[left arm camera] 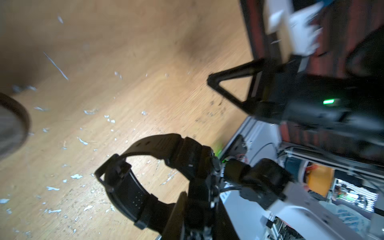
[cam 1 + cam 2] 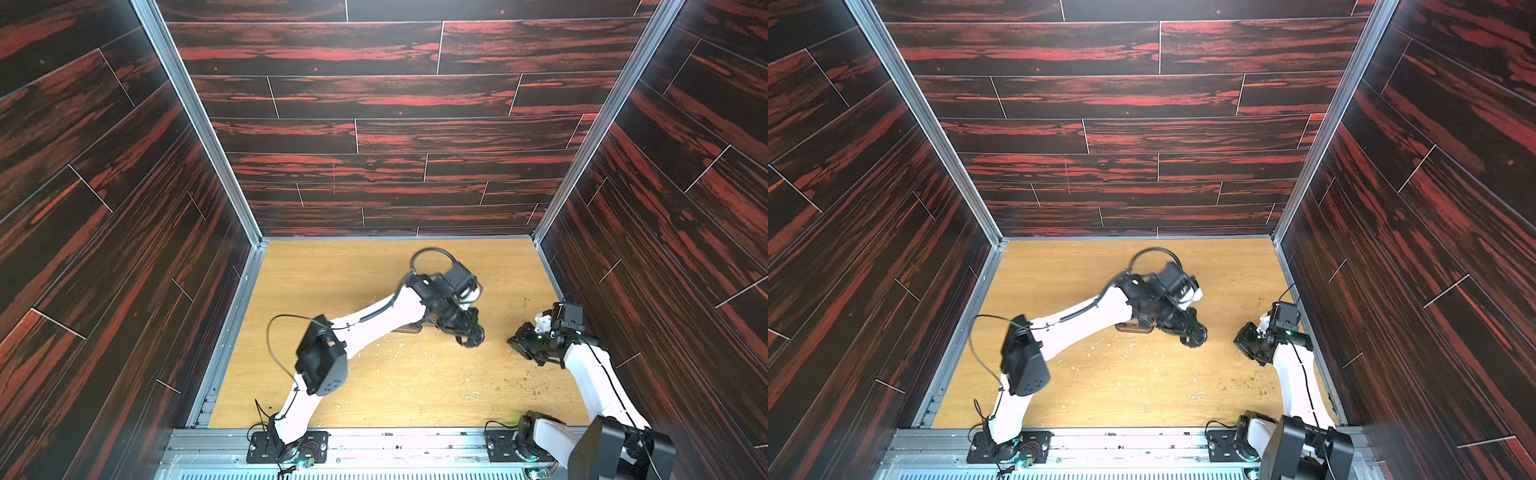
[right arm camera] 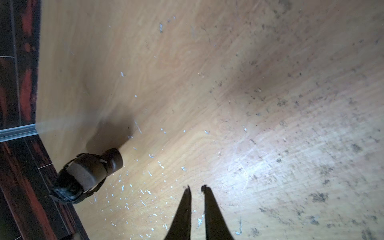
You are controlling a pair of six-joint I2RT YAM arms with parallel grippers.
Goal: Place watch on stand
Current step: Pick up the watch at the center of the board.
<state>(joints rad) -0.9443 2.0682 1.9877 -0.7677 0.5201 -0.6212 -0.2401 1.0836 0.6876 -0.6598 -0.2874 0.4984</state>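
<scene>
The watch [image 1: 166, 178] is gripped by the closed left tool [image 1: 199, 209] — strap loop upright; the right tool [image 3: 196, 189] is nearly closed, empty.

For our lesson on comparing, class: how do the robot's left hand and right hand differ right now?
The left hand grips a black wristwatch; the right hand holds nothing, its fingers nearly together. The left hand hangs over the middle of the table, beside the stand; the right hand sits near the side wall. Both are black, two-fingered hands.

2 high overhead views, 2 close wrist views
</scene>
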